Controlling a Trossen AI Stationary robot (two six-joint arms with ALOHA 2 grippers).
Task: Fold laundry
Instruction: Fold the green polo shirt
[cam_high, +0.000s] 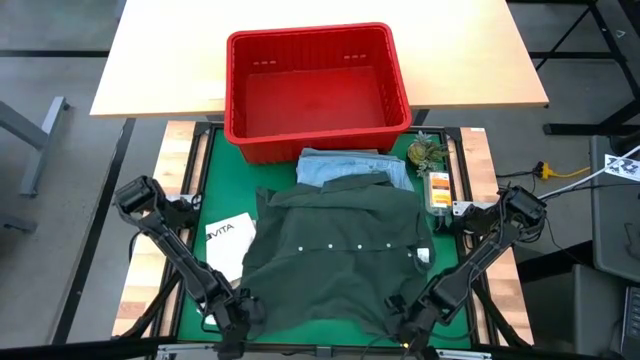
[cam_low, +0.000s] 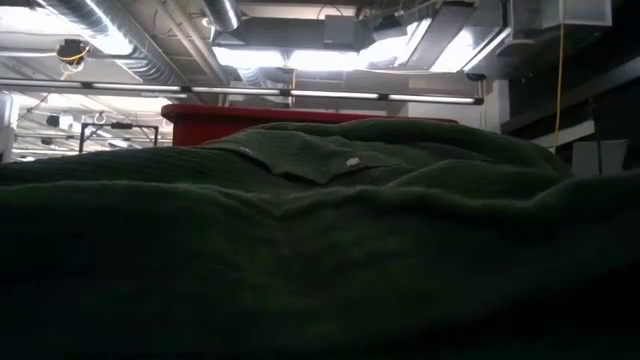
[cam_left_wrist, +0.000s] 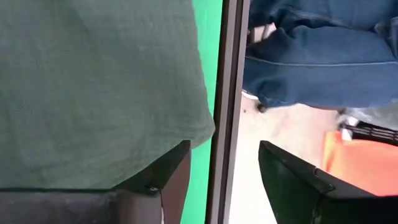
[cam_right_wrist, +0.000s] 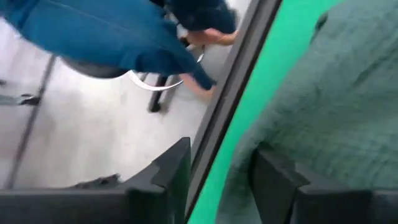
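— Where does the dark green shirt (cam_high: 335, 255) lie?

— Spread flat over the middle of the green mat (cam_high: 215, 180), its hem reaching the near edge of the table; a light blue piece (cam_high: 352, 166) pokes out from under it, toward the red basket (cam_high: 312, 90) at the far edge.

— And the arms?

— Both stretch low toward the near edge. The left gripper (cam_high: 243, 312) sits at the shirt's near left corner, the right gripper (cam_high: 400, 318) at its near right corner (each wrist view looks past the table rim to the floor).

— The fingers?

— Parted on both, grasping nothing; the cloth lies beside the left fingers (cam_left_wrist: 168, 177) and the right fingers (cam_right_wrist: 273, 177).
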